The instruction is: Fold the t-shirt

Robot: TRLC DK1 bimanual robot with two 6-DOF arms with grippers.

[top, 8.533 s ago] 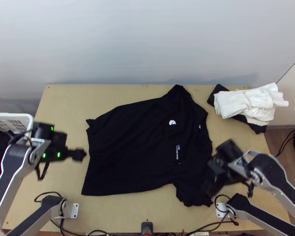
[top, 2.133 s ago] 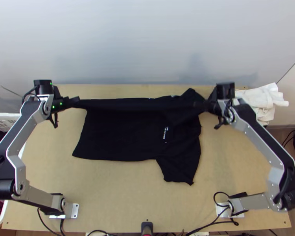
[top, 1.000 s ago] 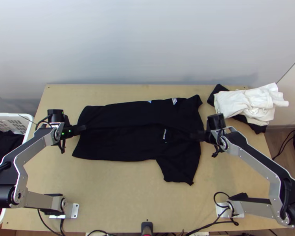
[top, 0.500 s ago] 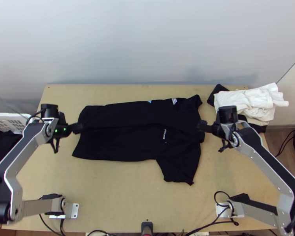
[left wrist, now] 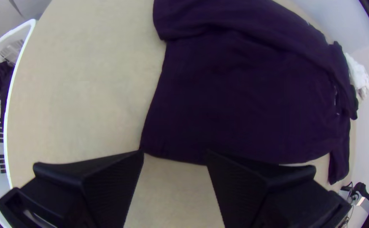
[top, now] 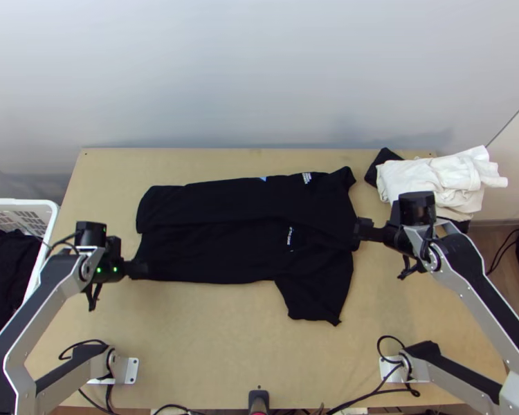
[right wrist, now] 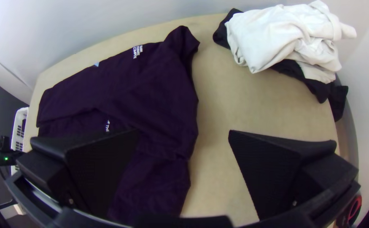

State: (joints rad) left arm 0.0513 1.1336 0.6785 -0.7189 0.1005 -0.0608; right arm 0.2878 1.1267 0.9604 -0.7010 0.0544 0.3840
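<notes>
Robot workspace: two arms (top: pixel 482 304), wooden table (top: pixel 218 346)

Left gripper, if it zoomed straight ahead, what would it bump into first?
Probably the black t-shirt, by its hem corner: the left gripper points that way with its jaws open. How near it is, I can't tell.

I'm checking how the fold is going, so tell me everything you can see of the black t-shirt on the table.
The black t-shirt looks like soft, plain fabric and lies flat on the table. Its long far side is folded inward over the body, leaving the near side single. The hem is towards the left arm; one short sleeve spreads out towards the near edge. White lettering shows on two spots, with a small blue patch at the far edge. The left gripper's open fingers are at the near hem corner.
</notes>
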